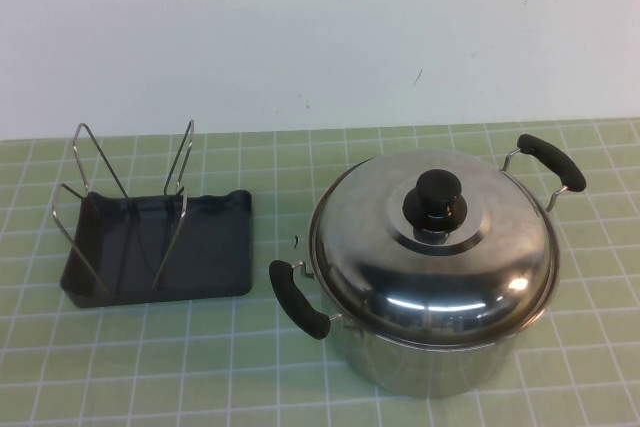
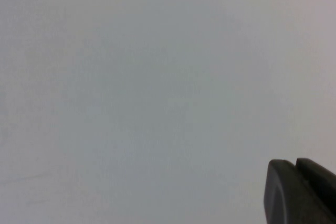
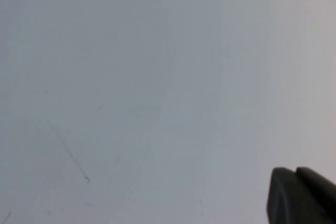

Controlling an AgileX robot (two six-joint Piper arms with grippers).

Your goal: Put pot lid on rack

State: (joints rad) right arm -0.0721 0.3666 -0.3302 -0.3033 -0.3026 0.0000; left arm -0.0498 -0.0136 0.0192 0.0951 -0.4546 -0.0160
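Pot lid [image 1: 432,247]: shiny steel dome, black knob, seated on pot [image 1: 440,362]. Left pincer [image 2: 302,192], right pincer [image 3: 302,195]: facing blank wall, both shut.

Pot lid [image 1: 432,247] sits on pot [image 1: 440,362] (rack [image 1: 130,209] beside).

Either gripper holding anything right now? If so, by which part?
Nothing held. The pot lid sits on the pot, knob untouched; the rack is bare. Left gripper and right gripper face a blank wall, off the table.

High view angled down at table [image 1: 300,387]; wrist views face blank wall.
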